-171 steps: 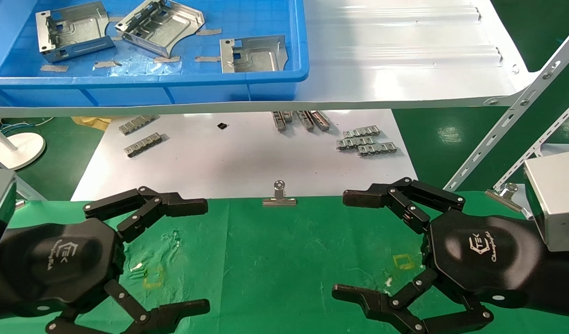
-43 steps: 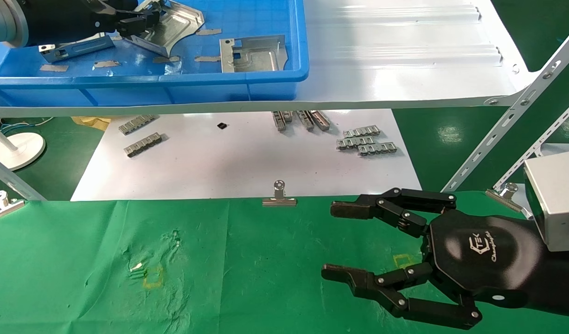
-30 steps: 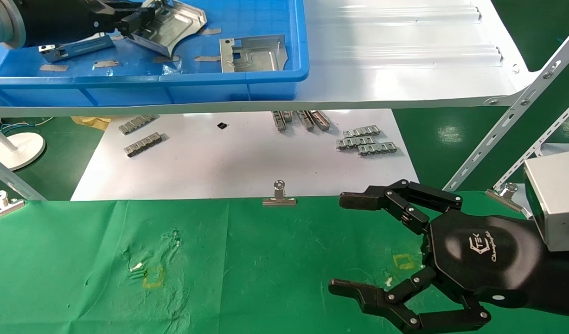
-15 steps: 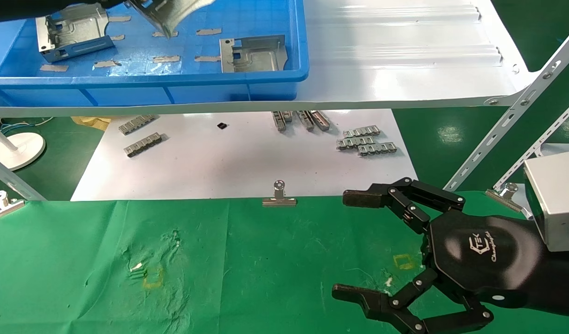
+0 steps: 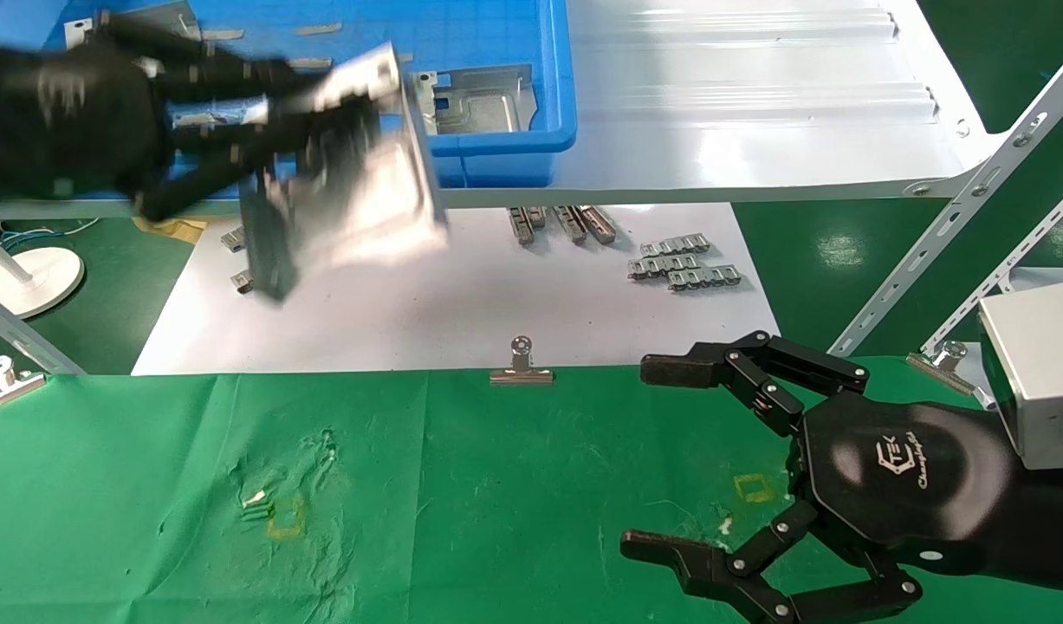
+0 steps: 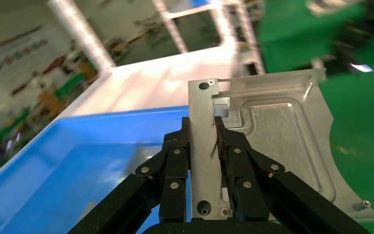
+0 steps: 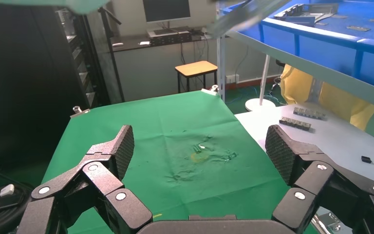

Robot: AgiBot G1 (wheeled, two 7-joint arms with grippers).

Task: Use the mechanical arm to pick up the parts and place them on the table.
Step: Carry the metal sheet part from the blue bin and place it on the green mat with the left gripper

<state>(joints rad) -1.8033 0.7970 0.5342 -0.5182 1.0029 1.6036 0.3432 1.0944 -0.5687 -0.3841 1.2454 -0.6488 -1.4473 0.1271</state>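
The parts are silver sheet-metal brackets, and one bracket (image 5: pixel 358 199) is now held in the air by the left gripper (image 5: pixel 262 130), in the upper left of the head view. It hangs in front of the blue bin (image 5: pixel 496 147) edge and over the white sheet (image 5: pixel 462 303), not yet over the table (image 5: pixel 496 503). In the left wrist view the same bracket (image 6: pixel 268 141) stands between the black fingers (image 6: pixel 175 161), which are pressed against its folded edge from both sides — the grip looks firm, and the flat embossed face with the curved notch sticks out beyond the fingertips.

The right gripper (image 5: pixel 713 468) hangs high in the air, in the lower right of the head view, over the green cloth, with its fingers spread wide and nothing between them. The right wrist view shows the same: two fingers (image 7: pixel 109 156) far apart, only green cloth between.

As for progress, I judge the task is in its early part. No bracket lies on the green table yet. The first one is lifted out and on its way. At least one more bracket (image 5: pixel 483 100) is visible lying in the blue bin at the top centre, and another piece (image 5: pixel 76 30) appears at the upper left corner, partly hidden behind the arm — I cannot tell its full shape. So what remains is to set down the held bracket on the cloth, and then fetch the others.
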